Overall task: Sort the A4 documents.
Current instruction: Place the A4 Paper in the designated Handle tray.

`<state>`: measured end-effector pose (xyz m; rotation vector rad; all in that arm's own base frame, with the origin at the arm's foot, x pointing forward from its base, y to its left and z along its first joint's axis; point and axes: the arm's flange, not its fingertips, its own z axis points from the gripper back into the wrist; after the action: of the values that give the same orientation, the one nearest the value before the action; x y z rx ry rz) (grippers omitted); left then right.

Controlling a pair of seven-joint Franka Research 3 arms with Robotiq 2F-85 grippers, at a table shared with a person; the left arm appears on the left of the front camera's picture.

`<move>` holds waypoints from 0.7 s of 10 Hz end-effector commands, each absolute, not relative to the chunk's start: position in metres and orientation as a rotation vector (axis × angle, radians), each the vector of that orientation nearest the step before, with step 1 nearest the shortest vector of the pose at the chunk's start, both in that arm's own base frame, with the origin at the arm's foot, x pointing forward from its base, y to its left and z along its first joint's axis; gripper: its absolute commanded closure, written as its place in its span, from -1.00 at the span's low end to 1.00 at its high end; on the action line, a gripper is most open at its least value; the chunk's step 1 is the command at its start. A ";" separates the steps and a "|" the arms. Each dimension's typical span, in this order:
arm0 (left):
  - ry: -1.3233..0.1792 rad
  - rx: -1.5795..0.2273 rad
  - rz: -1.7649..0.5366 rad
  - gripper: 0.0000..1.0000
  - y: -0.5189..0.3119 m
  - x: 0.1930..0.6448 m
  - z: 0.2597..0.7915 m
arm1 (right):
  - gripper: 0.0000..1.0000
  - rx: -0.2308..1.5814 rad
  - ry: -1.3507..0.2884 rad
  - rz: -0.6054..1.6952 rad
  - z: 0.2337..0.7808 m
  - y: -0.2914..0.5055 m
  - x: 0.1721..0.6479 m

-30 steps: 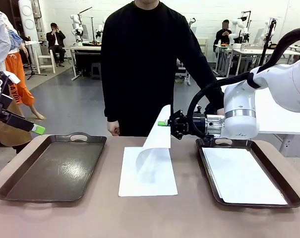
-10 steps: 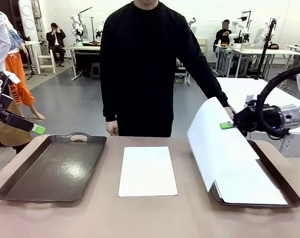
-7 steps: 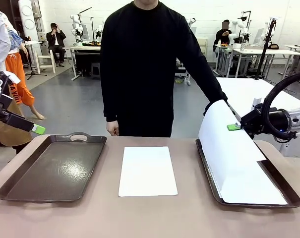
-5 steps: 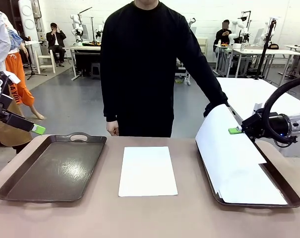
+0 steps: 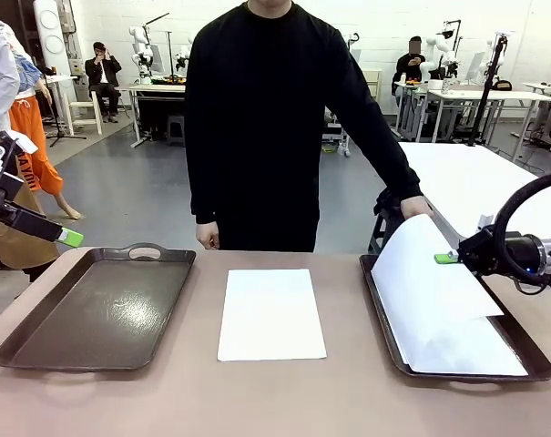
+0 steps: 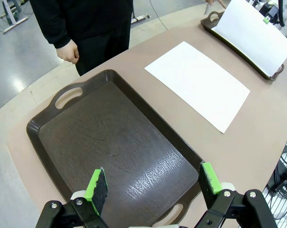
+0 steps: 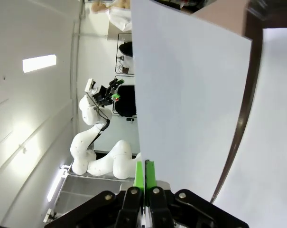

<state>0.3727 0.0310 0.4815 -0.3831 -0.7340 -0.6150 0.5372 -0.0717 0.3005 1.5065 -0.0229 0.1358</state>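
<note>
Paper is bowing in the front view: the right gripper (image 5: pixel 446 259), clenched on the right edge of a thin plain white A4 sheet (image 5: pixel 425 287), is holding it slanted over the dark brown handled tray on the right (image 5: pixel 475 375), where more white paper (image 5: pixel 471 350) is lying flat. The person's hand (image 5: pixel 415 206) is hovering at the sheet's far corner. Another white A4 sheet (image 5: pixel 271 314) is lying on the table (image 5: pixel 275 401) between this tray and the bare dark brown tray on the left (image 5: pixel 102 309).

From the left wrist, the left gripper (image 6: pixel 154 179) is hanging released above that bare tray.

From the right wrist, the green pads (image 7: pixel 139 175) are pinching the sheet's very edge. I am judging it feather-light, limp and slippery, so an edge pinch is suiting it.
</note>
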 end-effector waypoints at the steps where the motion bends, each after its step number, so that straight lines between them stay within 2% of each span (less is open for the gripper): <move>1: -0.745 -0.399 -0.629 -1.00 0.033 0.375 0.478 | 0.97 1.430 -0.022 0.109 0.289 -0.084 0.543; 7: -0.745 -0.399 -0.629 -1.00 0.033 0.375 0.478 | 0.97 0.974 -0.061 0.102 0.305 -0.095 0.535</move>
<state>0.3727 0.0310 0.4815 -0.3831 -0.7340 -0.6150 0.5443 -0.1128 0.3050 1.0583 -0.0909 0.1146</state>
